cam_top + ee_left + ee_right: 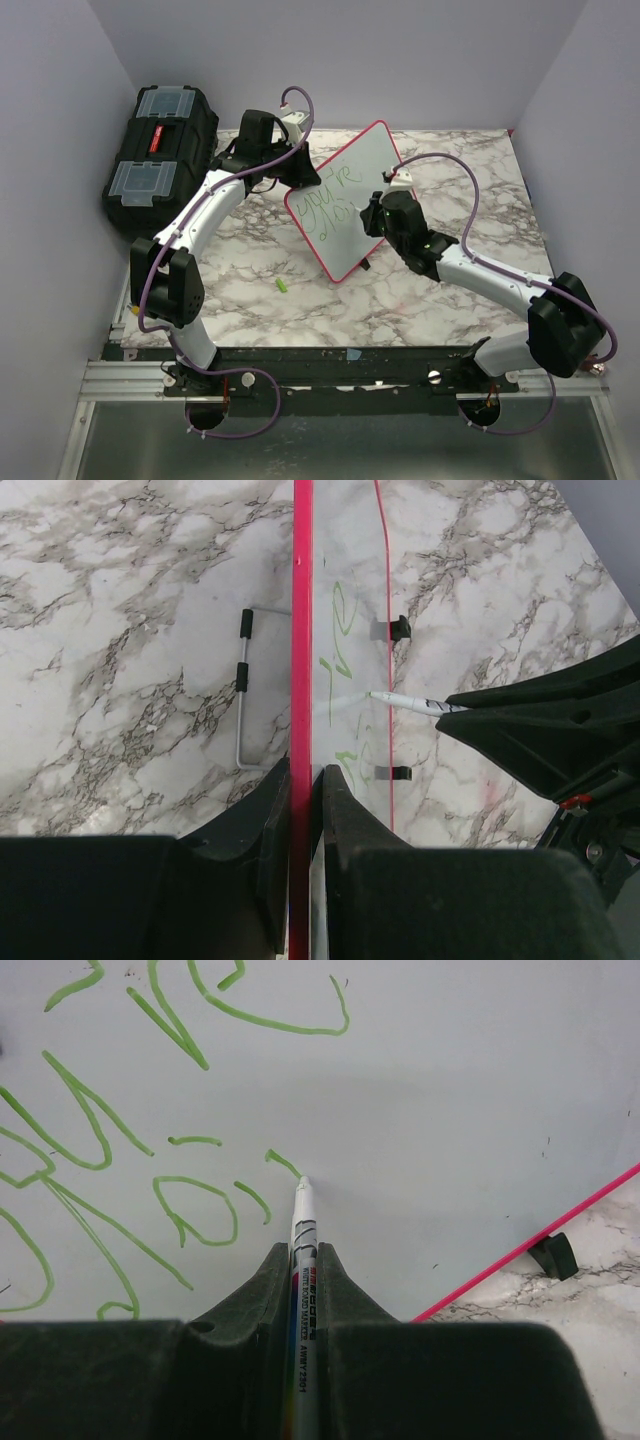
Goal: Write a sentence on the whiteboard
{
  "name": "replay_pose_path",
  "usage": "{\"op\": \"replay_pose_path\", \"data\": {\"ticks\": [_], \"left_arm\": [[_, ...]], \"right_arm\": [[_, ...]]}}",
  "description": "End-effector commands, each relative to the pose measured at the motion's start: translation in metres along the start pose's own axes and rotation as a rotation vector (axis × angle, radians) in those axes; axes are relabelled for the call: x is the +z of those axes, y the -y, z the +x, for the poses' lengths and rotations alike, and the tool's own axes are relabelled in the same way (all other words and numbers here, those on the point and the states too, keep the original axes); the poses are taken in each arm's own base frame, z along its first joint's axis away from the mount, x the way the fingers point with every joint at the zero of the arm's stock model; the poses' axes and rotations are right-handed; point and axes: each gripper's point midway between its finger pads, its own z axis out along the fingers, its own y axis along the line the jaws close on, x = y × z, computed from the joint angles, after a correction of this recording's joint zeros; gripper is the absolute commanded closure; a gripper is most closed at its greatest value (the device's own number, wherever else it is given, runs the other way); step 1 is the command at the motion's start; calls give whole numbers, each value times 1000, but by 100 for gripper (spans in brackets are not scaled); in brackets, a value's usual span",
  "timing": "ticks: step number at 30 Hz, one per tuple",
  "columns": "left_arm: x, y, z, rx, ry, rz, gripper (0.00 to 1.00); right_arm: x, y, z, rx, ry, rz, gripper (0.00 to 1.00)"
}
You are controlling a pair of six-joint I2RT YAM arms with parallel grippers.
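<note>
Our left pincer clamps the board's red edge, propping it tilted. We judge it light, stiff and slick: hold it by the frame. Our right pincer, closed on the marker, has its tip at the sentence just ahead.

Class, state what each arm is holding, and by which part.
Left jaws clamp the whiteboard by its red edge; right jaws grip the marker by its barrel.

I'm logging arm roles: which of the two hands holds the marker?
The right hand, pinching the white marker with its tip on the whiteboard; the left hand only clamps the whiteboard's red edge.
</note>
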Motion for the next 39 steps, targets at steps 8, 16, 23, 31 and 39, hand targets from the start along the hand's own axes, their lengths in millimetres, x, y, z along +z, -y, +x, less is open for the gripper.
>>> {"op": "replay_pose_path", "data": {"ticks": [8, 16, 23, 31, 39], "left_arm": [[5, 10, 35, 15, -107, 33, 100], [3, 10, 35, 16, -107, 29, 100], [5, 10, 35, 14, -109, 32, 100], [5, 10, 34, 16, -107, 32, 100], [5, 10, 34, 15, -107, 32, 100]], "right_arm": [[5, -19, -24, 17, 28, -47, 99], [16, -15, -29, 24, 23, 6, 99], [18, -6, -26, 34, 12, 34, 99], [18, 4, -14, 35, -20, 58, 99], [14, 7, 2, 35, -57, 41, 99]]}}
